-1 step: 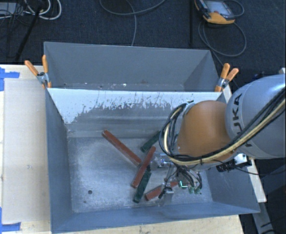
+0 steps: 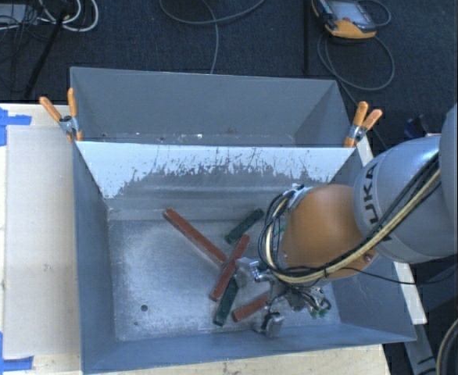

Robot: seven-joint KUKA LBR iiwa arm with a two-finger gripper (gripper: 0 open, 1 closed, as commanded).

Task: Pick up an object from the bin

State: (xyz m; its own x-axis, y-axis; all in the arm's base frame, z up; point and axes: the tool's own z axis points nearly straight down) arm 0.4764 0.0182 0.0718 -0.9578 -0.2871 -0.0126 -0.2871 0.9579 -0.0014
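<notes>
Short red-brown stick flat on the floor at the front right of the bin. Long axis slanted, low end toward the left, high end toward the right and right up against the gripper. A narrow, straight-edged strip, dull red-brown.

Gripper low over that right end, beneath the orange cover. Cannot tell how far open the claw is, nor whether it has hold of anything (too tangled with cables there).

Just left, a dark green stick, steeper, touching or nearly touching the short one's low end. Above it a brown stick, crossed with a longer brown stick. Another green stick farther back.

Front wall close below the gripper, right wall near. Left of the floor wide and bare.
</notes>
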